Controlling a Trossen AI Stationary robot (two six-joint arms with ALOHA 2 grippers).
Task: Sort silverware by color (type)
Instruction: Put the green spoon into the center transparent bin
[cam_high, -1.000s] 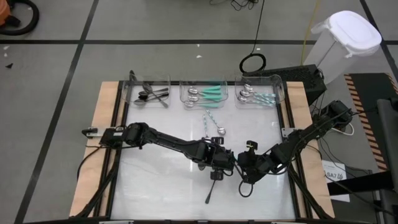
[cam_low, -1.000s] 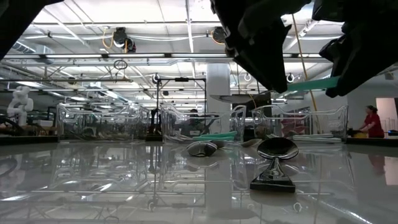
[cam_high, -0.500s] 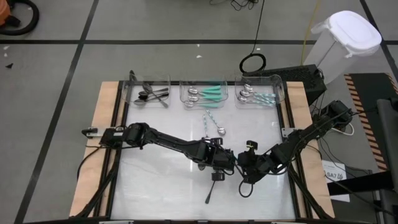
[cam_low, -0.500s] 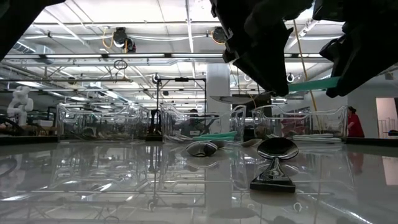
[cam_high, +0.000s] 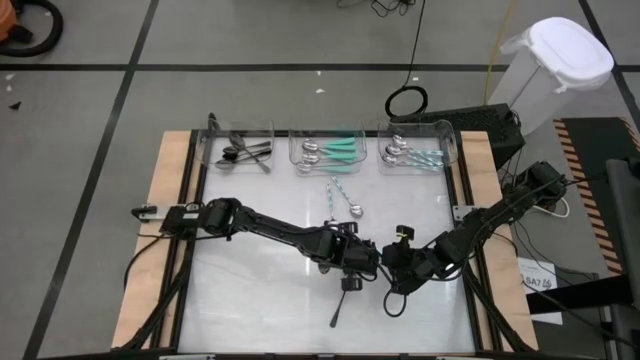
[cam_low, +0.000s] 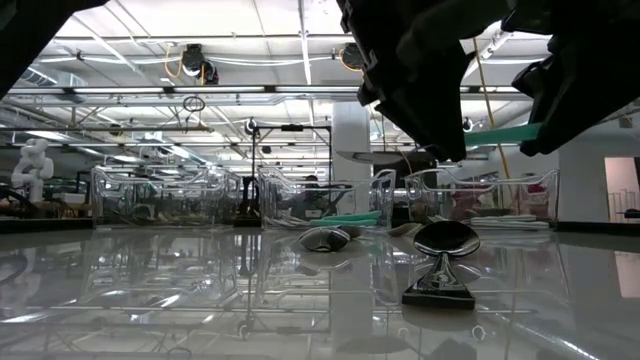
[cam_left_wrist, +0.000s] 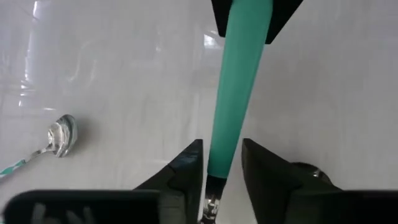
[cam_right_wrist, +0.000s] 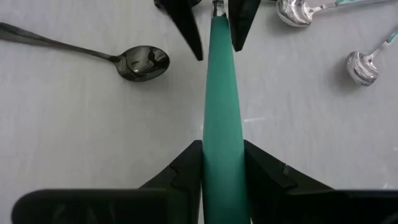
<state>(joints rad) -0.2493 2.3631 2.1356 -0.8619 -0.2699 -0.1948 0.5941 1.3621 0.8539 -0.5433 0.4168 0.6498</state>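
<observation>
Handover mid-table: my right hand (cam_right_wrist: 222, 163) clamps the teal spoon (cam_right_wrist: 221, 93); left hand (cam_left_wrist: 222, 163) straddles it, must pinch squarely.

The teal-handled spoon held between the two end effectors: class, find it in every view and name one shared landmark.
High view: hidden under the two wrists at table centre.
Low view: teal-handled spoon, upper right, level.
Left wrist view: handle running up from the left end effector.
Right wrist view: handle running up from the right end effector.
Landmark: dark spoon.
</observation>
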